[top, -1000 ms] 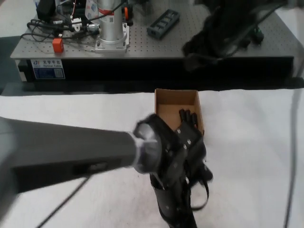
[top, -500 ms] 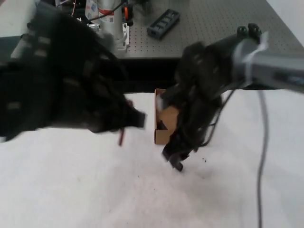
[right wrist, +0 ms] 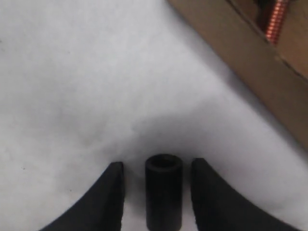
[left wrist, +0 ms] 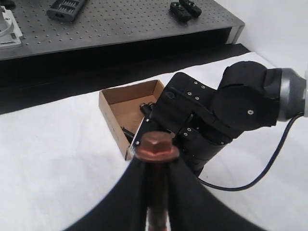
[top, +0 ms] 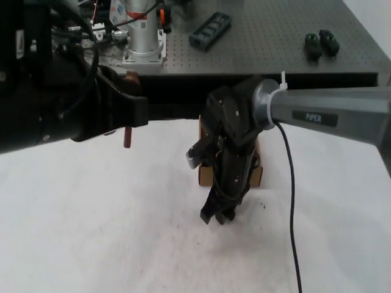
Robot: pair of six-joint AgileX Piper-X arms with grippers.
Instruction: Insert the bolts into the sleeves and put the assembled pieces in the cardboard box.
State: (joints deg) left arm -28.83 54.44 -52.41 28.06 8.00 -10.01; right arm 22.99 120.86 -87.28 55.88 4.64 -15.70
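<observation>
While the left hand [left wrist: 157, 163] clenches the bolt [top: 128, 139] at mid-left of the high frame, the right hand [right wrist: 156, 166], released & straddling the sleeve [right wrist: 164, 197] near the box [top: 206, 176], should close mid-sleeve, level, w/o tipping it.

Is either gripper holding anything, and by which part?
Left gripper pinches the copper bolt by its shank, under the head. Right gripper is open around the black sleeve, not gripping.
</observation>
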